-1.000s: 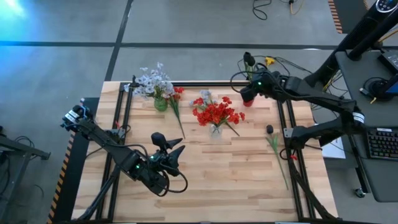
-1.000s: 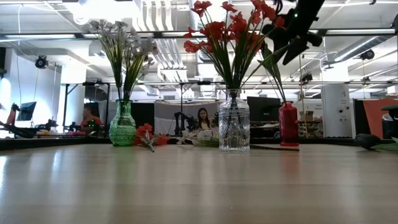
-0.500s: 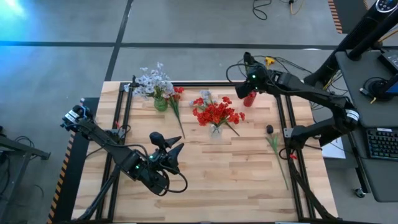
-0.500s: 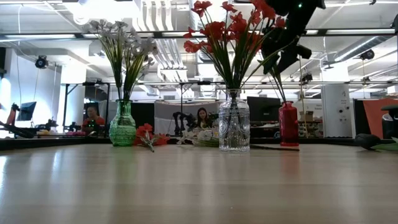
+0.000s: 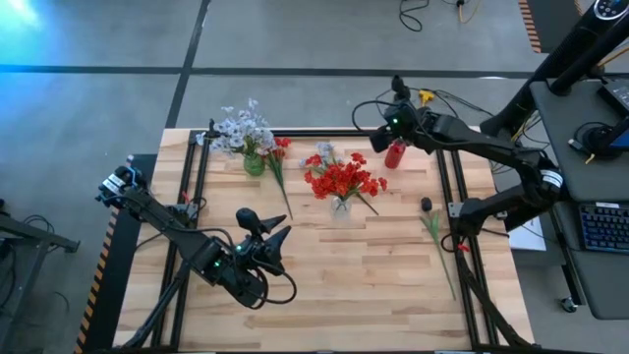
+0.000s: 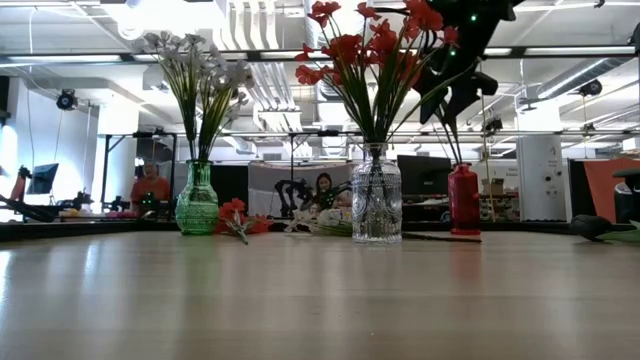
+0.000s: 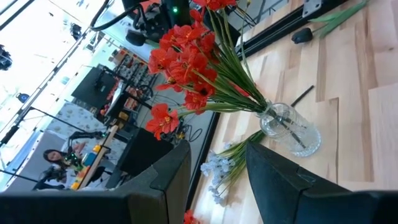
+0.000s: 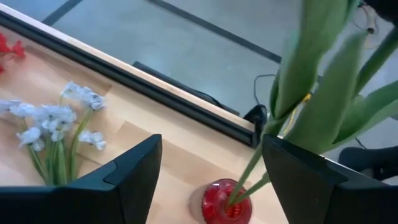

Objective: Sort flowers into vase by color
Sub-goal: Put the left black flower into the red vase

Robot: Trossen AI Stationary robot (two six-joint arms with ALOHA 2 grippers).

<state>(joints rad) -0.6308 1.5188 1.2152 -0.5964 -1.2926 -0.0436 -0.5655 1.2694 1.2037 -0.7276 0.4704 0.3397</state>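
Right claw (image 5: 396, 120) is hovering above the red vase (image 5: 394, 154) at the far right of the surface (image 5: 373, 265), fingers spread apart with a green stem (image 8: 314, 93) passing between them, its foot sitting in the vase mouth; no firm contact is showing, so the stem is judged released. Left claw (image 5: 265, 234) is waiting near the front left, fingers parted and gripping nothing. White flowers (image 5: 239, 128) are standing in the green vase (image 5: 254, 164), red flowers (image 5: 340, 178) in the clear vase (image 5: 340, 206). Loose items: a red spray (image 5: 280, 157) lying beside the green vase, a dark flower (image 5: 432, 224) lying at the right edge. Risks: a finger is likely snagging the leaves on withdrawal, lifting the stem out or tipping the narrow red vase; the top-heavy stem may be leaning over.
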